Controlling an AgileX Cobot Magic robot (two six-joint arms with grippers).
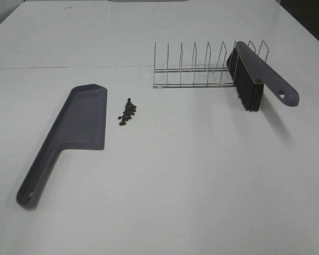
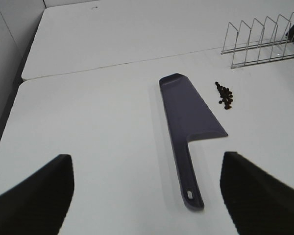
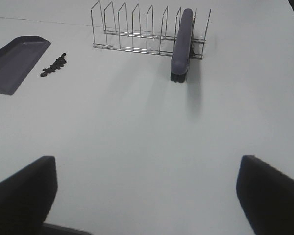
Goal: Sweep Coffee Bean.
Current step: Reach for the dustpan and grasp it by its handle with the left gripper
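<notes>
A small cluster of dark coffee beans (image 1: 128, 112) lies on the white table just right of a grey-purple dustpan (image 1: 77, 125), which lies flat with its handle toward the front left. A grey brush (image 1: 255, 74) with black bristles leans in the right end of a wire rack (image 1: 194, 69). Neither gripper shows in the exterior high view. My left gripper (image 2: 147, 169) is open and empty, back from the dustpan (image 2: 186, 112) and beans (image 2: 225, 95). My right gripper (image 3: 147, 169) is open and empty, well short of the brush (image 3: 182, 44); the beans (image 3: 54, 65) and dustpan (image 3: 14, 61) lie off to one side.
The wire rack (image 3: 137, 34) has several upright dividers and stands behind the beans at the table's middle right. A seam (image 1: 69, 67) crosses the table behind the dustpan. The table's dark far right edge (image 1: 308, 26) is near the brush.
</notes>
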